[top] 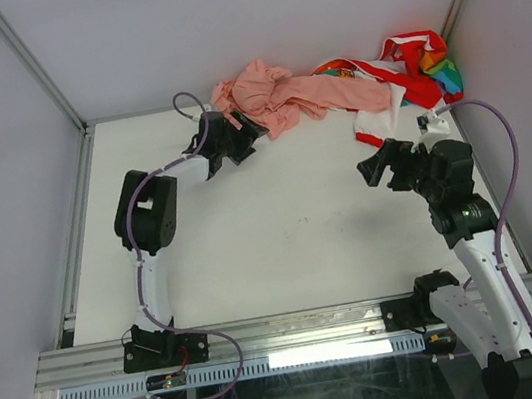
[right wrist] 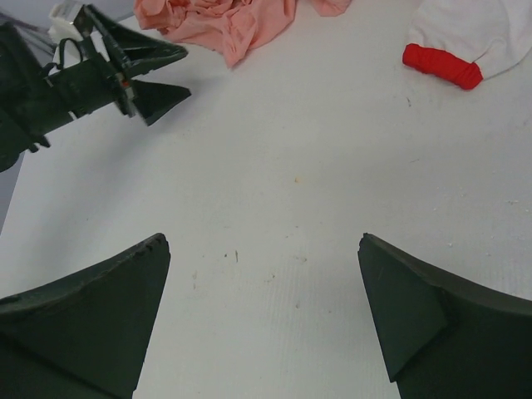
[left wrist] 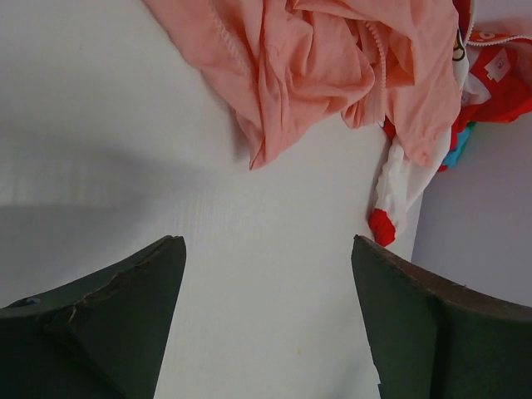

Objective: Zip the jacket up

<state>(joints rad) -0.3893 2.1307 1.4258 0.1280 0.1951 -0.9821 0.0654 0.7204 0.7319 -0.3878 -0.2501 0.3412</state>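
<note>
My left tool (top: 245,142) is released, its two fingers spread wide with only bare table (top: 294,246) between them, and it holds nothing. It sits just near of the left end of the jacket (top: 275,97) and points at it; from the left wrist the closest pink fold hangs apart from both fingertips, so I am not touching the cloth. The jacket lies crumpled in a heap at the far edge of the table, around the middle, stretched out left to right. A row of small zipper teeth shows along one fold in the left wrist view, but I cannot tell whether the front is joined. The jacket's right end lies against and partly over the red, white and rainbow garment (top: 413,70), which is bunched in the far right corner. My right tool (top: 371,171) is released too, fingers wide apart over bare table on the right side, and empty. A white sleeve with a red cuff (right wrist: 440,65) lies beyond it, well clear of its fingers.
</note>
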